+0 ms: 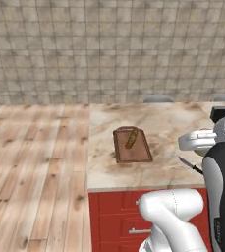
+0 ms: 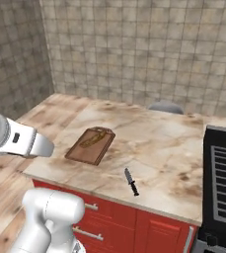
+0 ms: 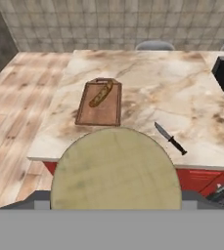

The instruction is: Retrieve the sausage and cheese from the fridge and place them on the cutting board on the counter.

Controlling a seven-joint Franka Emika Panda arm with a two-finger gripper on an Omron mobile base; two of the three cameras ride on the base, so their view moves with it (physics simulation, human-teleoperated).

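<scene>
Sausage (image 3: 100,93) already on the cutting board (image 3: 98,111) on the desk (image 3: 147,97) ahead of the gripper, cheese (image 3: 114,168) right at the gripper, apparently held though fingers are hidden, so placing it remains.

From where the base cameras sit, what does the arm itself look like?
The arm is made of glossy white, rounded segments, with a dark charcoal joint band between them. One long white link carries a small dark rectangular mark. No loose cables show. The finger tips are hidden in the hand view, so I cannot describe them.
</scene>
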